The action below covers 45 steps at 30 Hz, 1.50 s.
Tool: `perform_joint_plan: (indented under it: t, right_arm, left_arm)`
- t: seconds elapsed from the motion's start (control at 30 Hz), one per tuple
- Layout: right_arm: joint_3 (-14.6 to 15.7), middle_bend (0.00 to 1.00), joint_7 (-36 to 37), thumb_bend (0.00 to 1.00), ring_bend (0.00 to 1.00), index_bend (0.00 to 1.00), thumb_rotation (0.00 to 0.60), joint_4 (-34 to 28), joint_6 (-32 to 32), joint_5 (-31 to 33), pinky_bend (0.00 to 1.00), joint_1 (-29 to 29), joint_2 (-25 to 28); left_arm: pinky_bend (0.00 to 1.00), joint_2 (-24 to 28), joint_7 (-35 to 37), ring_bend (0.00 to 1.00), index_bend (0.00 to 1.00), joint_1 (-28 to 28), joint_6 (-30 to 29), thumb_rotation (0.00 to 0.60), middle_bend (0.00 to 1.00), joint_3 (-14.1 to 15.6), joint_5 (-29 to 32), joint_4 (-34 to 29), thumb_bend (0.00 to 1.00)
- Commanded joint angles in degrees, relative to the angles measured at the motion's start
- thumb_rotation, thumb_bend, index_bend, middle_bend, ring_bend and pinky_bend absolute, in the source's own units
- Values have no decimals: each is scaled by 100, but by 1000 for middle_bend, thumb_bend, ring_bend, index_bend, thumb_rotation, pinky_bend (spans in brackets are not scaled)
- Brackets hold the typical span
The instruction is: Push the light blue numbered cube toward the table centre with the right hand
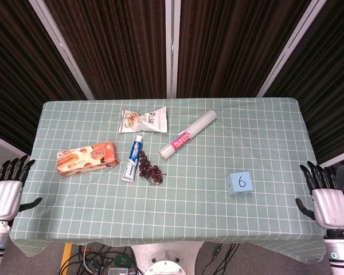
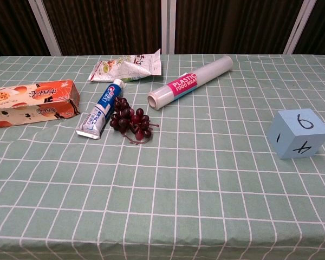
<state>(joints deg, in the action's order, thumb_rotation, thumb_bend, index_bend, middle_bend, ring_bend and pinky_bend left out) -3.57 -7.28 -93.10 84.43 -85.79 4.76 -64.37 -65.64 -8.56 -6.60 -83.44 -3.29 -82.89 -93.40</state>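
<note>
A: Item one, please: the task's thing.

B: Light blue numbered cube (image 1: 239, 183), entered at the right part of the green checked cloth-covered table (image 1: 264, 137), on the near half. A "6" is shown on its top face; other marks are seen on the side faces in the chest view. It is judged to be light and rigid, with flat faces and hard edges. On cloth it may tip or drag the fabric rather than slide, so a low, flat contact on its right face is advised; no grasp is called for.

A: And the robot hands?

B: Right robot hand (image 1: 325, 195): held off the right edge of the table, released, fingers apart and pointing away, nothing grasped; well apart from the cube. Left robot hand (image 1: 6, 192): likewise released and empty, off the left edge. Neither is shown in the chest view.

A: Other entries?

B: Grouped left of centre: an orange printed carton (image 1: 86, 158) at far left; a blue and white toothpaste tube (image 1: 133, 159); a dark red bunch of grapes (image 1: 150, 171) just beside the tube; a clear roll of plastic food wrap with pink label (image 1: 188, 135); a crinkled snack packet (image 1: 143, 121) at the far side.

A: Path to the centre?

B: Judged unobstructed; the push has not yet begun.
</note>
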Motion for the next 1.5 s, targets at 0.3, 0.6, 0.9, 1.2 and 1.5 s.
perform_joint_plan:
  t: [0.3, 0.6, 0.9, 1.2, 1.5]
  right_arm:
    - [-8, 0, -32, 219, 0, 0, 600, -59, -11, -1, 0, 10, 72]
    - [35, 108, -228, 979, 76, 0, 600, -264, -286, 199, 135, 49, 334]
    - [279, 833, -403, 1000, 773, 0, 600, -131, -769, 233, 754, 124, 540]
    - [643, 899, 629, 1000, 815, 0, 600, -460, -2669, 292, 760, 832, 1012]
    - [637, 902, 715, 1000, 815, 0, 600, -388, -3680, 397, 760, 1469, 876]
  left_arm:
    - [6, -6, -10, 0, 90, -15, 42, 600, 0, 45, -48, -23, 41]
    - [6, 0, -4, 0, 90, 5, 22, 600, 0, 88, -96, -49, 41]
    - [7, -120, -13, 0, 89, -35, 153, 600, 0, 126, -71, 66, 42]
    - [7, -165, -11, 0, 90, -82, 248, 600, 0, 156, -87, 91, 41]
    - [7, -134, 87, 0, 90, -82, 262, 600, 0, 156, -67, 166, 41]
